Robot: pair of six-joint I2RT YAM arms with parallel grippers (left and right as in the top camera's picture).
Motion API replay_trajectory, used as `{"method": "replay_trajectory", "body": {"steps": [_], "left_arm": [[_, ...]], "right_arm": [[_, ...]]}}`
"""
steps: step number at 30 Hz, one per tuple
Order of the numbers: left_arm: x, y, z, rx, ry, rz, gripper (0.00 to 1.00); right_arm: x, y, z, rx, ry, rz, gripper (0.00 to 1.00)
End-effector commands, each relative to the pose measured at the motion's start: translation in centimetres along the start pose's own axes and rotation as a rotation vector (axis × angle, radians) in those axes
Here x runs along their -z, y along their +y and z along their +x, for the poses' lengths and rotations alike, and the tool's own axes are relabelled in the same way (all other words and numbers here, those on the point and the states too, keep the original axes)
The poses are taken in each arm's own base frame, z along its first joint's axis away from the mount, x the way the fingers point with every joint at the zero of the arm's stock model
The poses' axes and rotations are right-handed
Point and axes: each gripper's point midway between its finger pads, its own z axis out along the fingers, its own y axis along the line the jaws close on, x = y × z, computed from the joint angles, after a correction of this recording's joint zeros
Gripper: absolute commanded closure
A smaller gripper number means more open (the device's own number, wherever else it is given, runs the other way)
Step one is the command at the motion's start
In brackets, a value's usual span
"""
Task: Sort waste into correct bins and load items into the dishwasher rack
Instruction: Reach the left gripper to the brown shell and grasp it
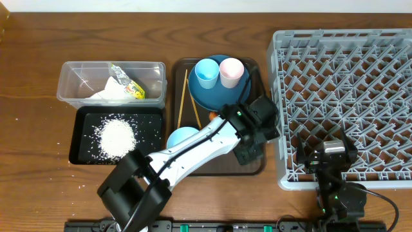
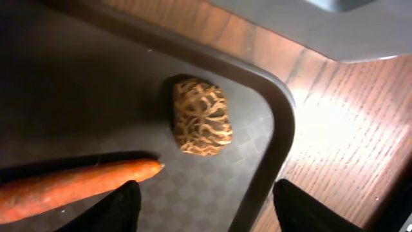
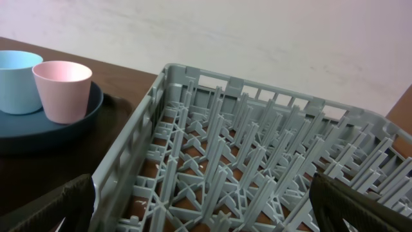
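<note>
Left wrist view puts my left fingers (image 2: 212,209) spread apart with nothing between them, hanging above the corner of the dark serving tray (image 2: 278,122). The brown lumpy food piece (image 2: 201,116) lies ahead of them on the tray floor, close to the raised rim. The small carrot (image 2: 71,187) lies beside it, its tip near the lump but not touching.

What worries me is how crowded this corner is. One fingertip sits over the carrot's end and the other over the rim. If I come down as I am, I could strike the rim and shove the tray along the bench (image 2: 351,129), or pinch the carrot along with the lump. The lump looks rounded and squat, dark brown with a light tan web of cracks. I judge it may roll away from a skewed pinch or crumble under a hard one.

A wrong drop is the other risk. Rice (image 1: 117,136) lies in the black tray (image 1: 84,138), while napkin (image 1: 106,95) and wrapper (image 1: 129,84) sit in the clear tub (image 1: 71,80), so food probably belongs with the rice.

My right fingers (image 3: 206,209) are wide apart and empty, waiting over the near edge of the dishwasher rack (image 3: 257,161).
</note>
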Motion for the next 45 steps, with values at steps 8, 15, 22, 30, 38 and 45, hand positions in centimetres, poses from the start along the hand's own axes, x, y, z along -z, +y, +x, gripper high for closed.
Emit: {"method": "replay_trajectory", "body": {"steps": [8, 15, 22, 30, 38, 45], "left_arm": [[-2.2, -0.1, -0.5, -0.064, 0.027, 0.002, 0.29], [-2.2, -0.1, -0.5, -0.064, 0.024, 0.001, 0.22], [-2.7, 0.1, -1.3, -0.068, -0.001, -0.006, 0.21], [-4.3, 0.2, -0.7, -0.09, 0.034, 0.004, 0.21], [-6.2, 0.5, -0.4, -0.102, 0.062, 0.013, 0.21], [-7.6, 1.0, 0.1, -0.097, 0.088, 0.0, 0.25]], "right_arm": [[0.0, -0.1, 0.1, 0.005, 0.004, 0.003, 0.01], [0.0, -0.1, 0.1, 0.005, 0.004, 0.003, 0.01], [0.0, -0.1, 0.1, 0.005, 0.004, 0.003, 0.01], [0.0, -0.1, 0.1, 0.005, 0.004, 0.003, 0.01], [0.0, -0.1, 0.1, 0.005, 0.004, 0.003, 0.01], [0.0, -0.1, 0.1, 0.005, 0.004, 0.003, 0.01]]}}
